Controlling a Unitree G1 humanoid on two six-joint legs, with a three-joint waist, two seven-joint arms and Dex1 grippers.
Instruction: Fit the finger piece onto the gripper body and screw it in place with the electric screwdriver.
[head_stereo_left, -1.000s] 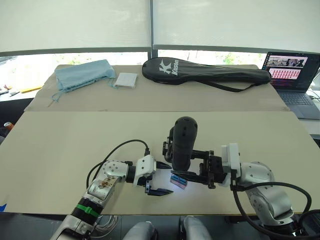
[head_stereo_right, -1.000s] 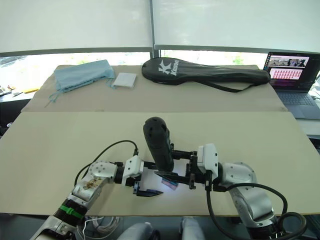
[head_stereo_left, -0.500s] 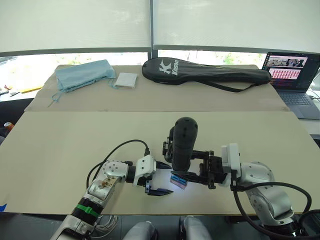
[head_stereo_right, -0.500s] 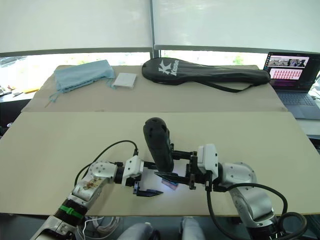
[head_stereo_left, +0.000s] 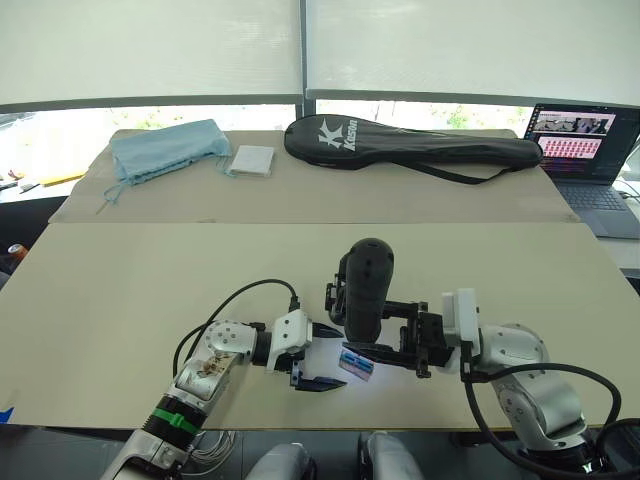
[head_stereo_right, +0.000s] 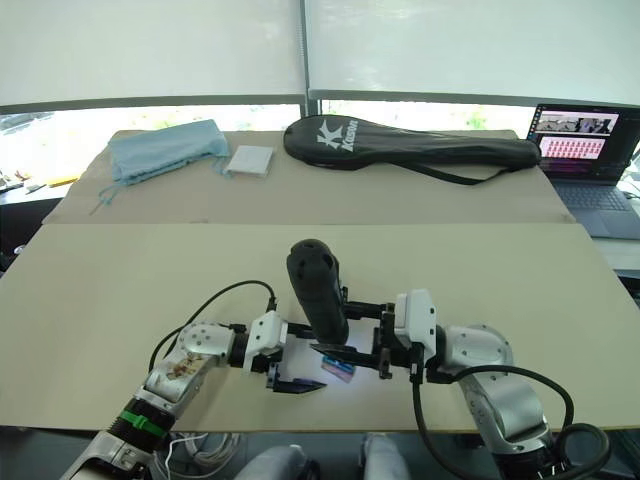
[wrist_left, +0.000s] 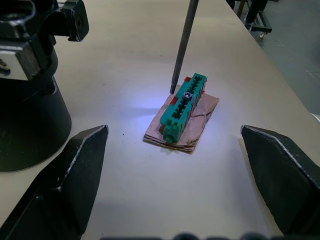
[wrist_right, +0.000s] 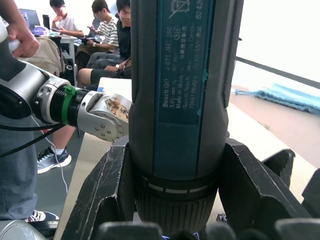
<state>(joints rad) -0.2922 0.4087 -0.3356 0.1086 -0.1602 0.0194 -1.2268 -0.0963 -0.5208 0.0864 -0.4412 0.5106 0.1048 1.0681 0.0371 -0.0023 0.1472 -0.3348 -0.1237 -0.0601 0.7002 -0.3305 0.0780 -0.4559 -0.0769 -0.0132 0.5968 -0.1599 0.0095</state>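
Observation:
My right gripper (head_stereo_left: 385, 332) is shut on the electric screwdriver (head_stereo_left: 366, 288), a thick black cylinder held upright near the table's front edge. Its thin metal bit (wrist_left: 182, 45) points down beside a green screw holder (wrist_left: 184, 107) lying on a scrap of brown paper (wrist_left: 197, 127). My left gripper (head_stereo_left: 323, 357) stands open just left of the holder, one finger on each side of it, holding nothing. The gripper body (wrist_left: 30, 117), black with a round base, stands on the table just behind the screwdriver (wrist_right: 180, 100). The finger piece is on the gripper body.
A black racket bag (head_stereo_left: 410, 145), a blue cloth (head_stereo_left: 165, 148) and a white pad (head_stereo_left: 250, 160) lie on the far table. A laptop (head_stereo_left: 585, 150) sits at the far right. Seated people (wrist_right: 102, 30) show beyond the table in the right wrist view.
The screwdriver has sunk very slightly toward the screw holder. The left gripper has not moved.

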